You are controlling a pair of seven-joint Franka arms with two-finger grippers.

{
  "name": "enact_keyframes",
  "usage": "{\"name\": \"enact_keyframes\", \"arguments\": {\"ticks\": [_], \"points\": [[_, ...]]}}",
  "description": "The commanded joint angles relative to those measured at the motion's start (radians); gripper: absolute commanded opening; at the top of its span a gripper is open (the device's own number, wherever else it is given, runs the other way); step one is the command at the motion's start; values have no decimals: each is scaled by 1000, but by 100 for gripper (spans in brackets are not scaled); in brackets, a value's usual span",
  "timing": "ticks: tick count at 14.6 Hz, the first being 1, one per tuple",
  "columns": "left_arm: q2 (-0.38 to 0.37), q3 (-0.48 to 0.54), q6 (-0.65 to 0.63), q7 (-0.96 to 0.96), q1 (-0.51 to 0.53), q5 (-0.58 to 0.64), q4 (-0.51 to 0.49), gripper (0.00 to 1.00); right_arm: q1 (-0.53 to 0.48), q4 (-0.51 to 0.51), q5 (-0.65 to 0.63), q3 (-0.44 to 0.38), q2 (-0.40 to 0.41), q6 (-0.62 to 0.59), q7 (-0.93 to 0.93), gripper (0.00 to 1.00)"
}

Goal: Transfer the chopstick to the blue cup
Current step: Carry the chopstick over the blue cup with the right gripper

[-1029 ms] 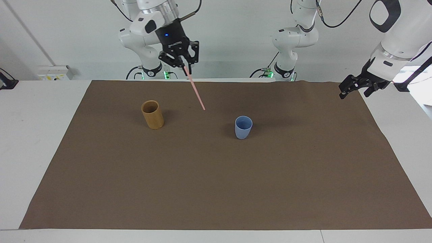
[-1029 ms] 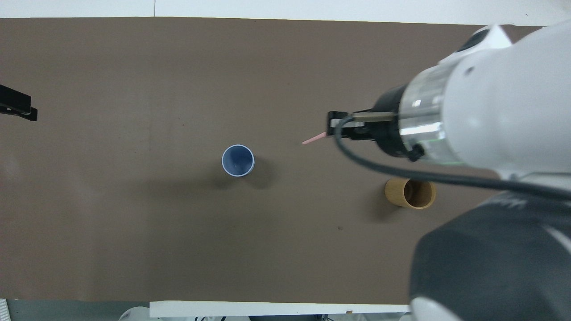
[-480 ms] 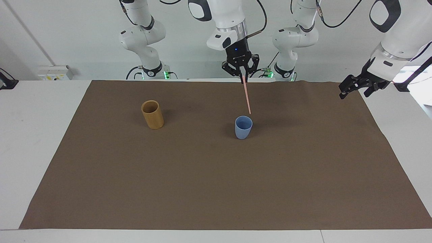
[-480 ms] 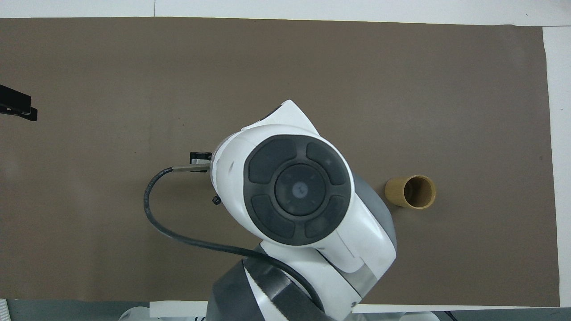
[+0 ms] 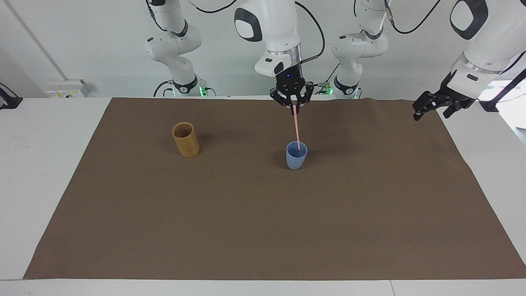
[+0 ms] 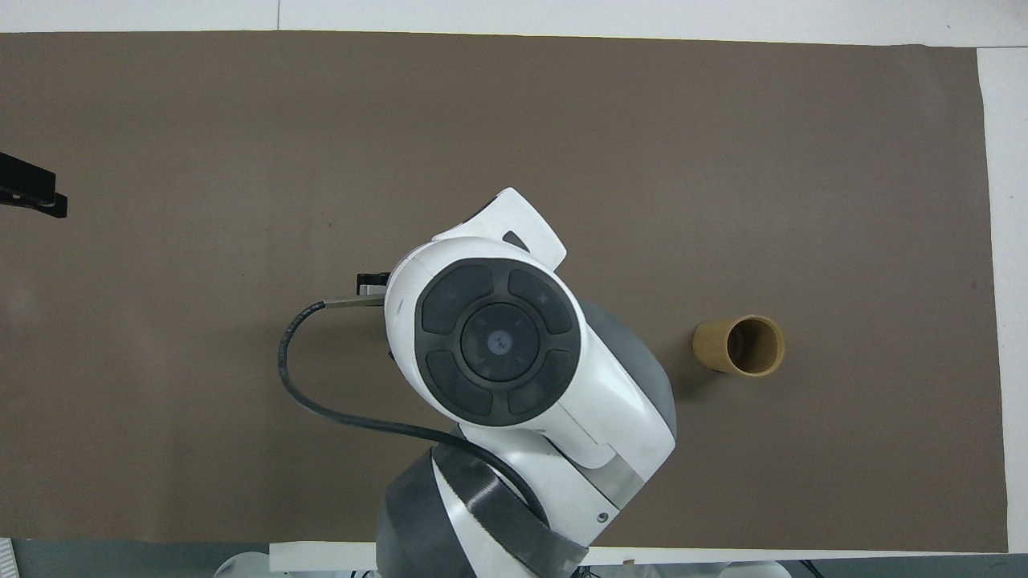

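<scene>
My right gripper [image 5: 293,107] is shut on the top end of the pale pink chopstick [image 5: 296,127] and holds it nearly upright over the blue cup [image 5: 296,158]. The stick's lower tip is down inside the cup's mouth. The cup stands upright near the middle of the brown mat. In the overhead view the right arm covers the cup, the stick and the gripper. My left gripper [image 5: 420,112] waits in the air over the mat's edge at the left arm's end; it also shows in the overhead view [image 6: 44,202].
A tan-brown cylindrical cup [image 5: 186,139] stands upright toward the right arm's end of the table, level with the blue cup; it also shows in the overhead view [image 6: 739,346]. The brown mat [image 5: 263,230] covers the table.
My right gripper has carried the chopstick from beside the tan cup to over the blue cup, turned it more upright and lowered its tip into the cup's mouth. The left arm has not moved.
</scene>
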Motion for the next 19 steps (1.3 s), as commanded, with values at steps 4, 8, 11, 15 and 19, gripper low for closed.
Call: {"name": "enact_keyframes", "arguments": {"ticks": [4,8,11,15,19], "points": [[-21,0,-9,6,2,12,-20,100,0,-67,-13,1,-15,26,-23,5],[-22,0,-9,6,2,12,-20,100,-6,-71,-13,3,-9,26,-29,30],[-21,0,-9,6,2,12,-20,100,-6,-64,-12,3,-9,21,-27,59],[-21,0,-9,6,2,12,-20,100,-20,62,-16,-8,5,-55,-27,100],[-21,0,-9,6,2,12,-20,100,-187,137,-36,-16,-27,-222,-203,100]]}}
